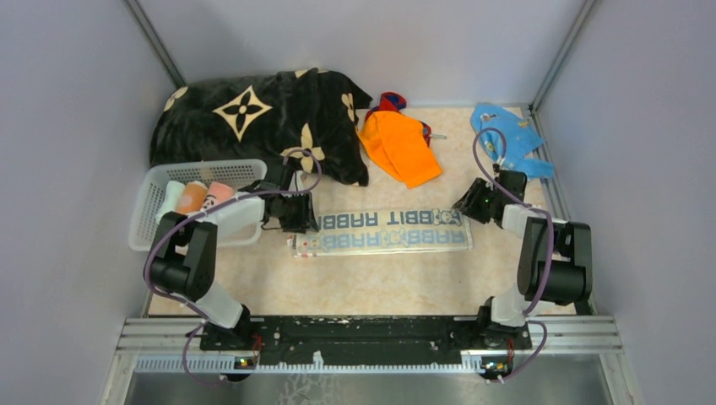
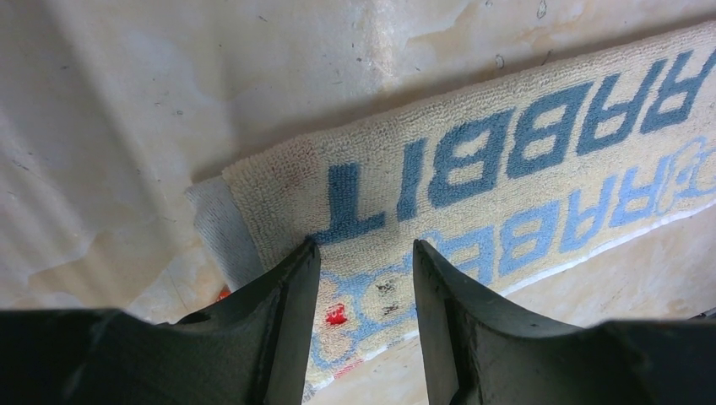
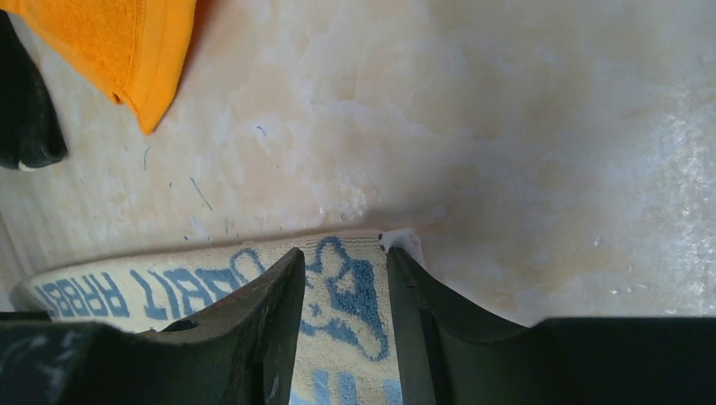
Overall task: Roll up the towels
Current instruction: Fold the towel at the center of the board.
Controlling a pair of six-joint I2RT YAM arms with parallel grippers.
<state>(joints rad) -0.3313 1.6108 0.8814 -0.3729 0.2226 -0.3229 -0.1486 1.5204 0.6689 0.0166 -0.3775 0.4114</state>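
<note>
A beige towel (image 1: 380, 229) with blue RABBIT lettering lies flat on the table as a long folded strip. My left gripper (image 1: 297, 215) hovers over its left end, jaws open; in the left wrist view the gripper (image 2: 365, 246) straddles the towel (image 2: 507, 152) near a small red mark. My right gripper (image 1: 469, 205) is at the strip's right end, also open; in the right wrist view the gripper (image 3: 344, 253) frames the towel's (image 3: 169, 283) blue rabbit print by the corner. An orange towel (image 1: 401, 145) lies unrolled behind, with a red-and-blue cloth (image 1: 390, 101) beyond it.
A white basket (image 1: 148, 211) at the left holds rolled towels: pale green (image 1: 173, 196), orange (image 1: 192, 197) and pink (image 1: 221, 192). A black plush blanket (image 1: 253, 118) fills the back left. A light blue cloth (image 1: 507, 135) lies at the back right by the wall.
</note>
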